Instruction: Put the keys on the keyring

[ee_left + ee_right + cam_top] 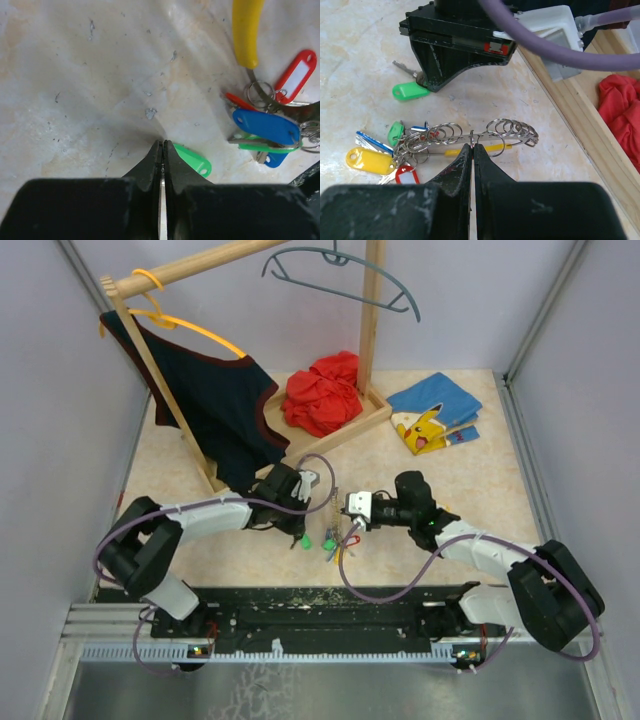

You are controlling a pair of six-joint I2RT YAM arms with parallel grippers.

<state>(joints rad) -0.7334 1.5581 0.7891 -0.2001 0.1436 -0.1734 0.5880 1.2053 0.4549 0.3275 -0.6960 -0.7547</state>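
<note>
Only the right wrist view shows the right gripper (472, 148) pinched shut on the keyring (512, 129). The left gripper (163, 146) is closed beside the green key (192, 159), just left of it.

The thin silvery metal keyring (520, 131) shines; the small keys (265, 125) have glossy plastic tags (smooth); the beige marbled counter (100, 75) looks matt, scuffed.

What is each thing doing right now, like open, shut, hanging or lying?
left gripper: shut beside the green-tag key
right gripper: shut on the keyring
green-tag key: off the keyring
keyring: other keys bunched on it
black top: hanging
red cloth: crumpled
blue shirt: folded
</note>
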